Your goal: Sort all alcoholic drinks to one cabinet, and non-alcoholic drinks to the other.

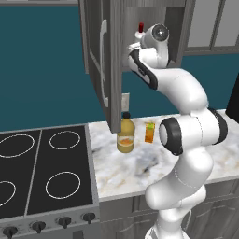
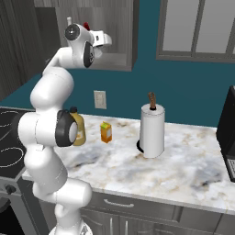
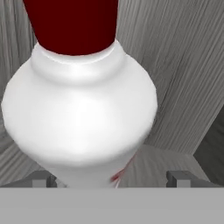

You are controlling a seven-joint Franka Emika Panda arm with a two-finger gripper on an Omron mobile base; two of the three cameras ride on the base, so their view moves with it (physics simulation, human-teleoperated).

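Observation:
A white bottle (image 3: pixel 81 109) with a dark red cap (image 3: pixel 72 24) stands inside the open upper cabinet (image 1: pixel 140 56), very close to the hand camera. My gripper (image 3: pixel 111 179) is open, with one dark fingertip on each side of the bottle's lower body and a small gap to each. In the left base view the red cap (image 1: pixel 141 26) peeks out behind my wrist, and in the right base view the cap (image 2: pixel 86 25) shows above it. An amber bottle (image 1: pixel 125 136) with a black cap and a small orange carton (image 1: pixel 149 132) stand on the marble counter (image 1: pixel 140 172) below.
The cabinet's grey door (image 1: pixel 103 60) hangs open to the left of my arm. A black stove (image 1: pixel 42 168) adjoins the counter on the left. A paper towel roll (image 2: pixel 152 130) stands mid-counter, a black appliance (image 2: pixel 227 133) at the right edge, and a glass-front cabinet (image 2: pixel 197 27) above.

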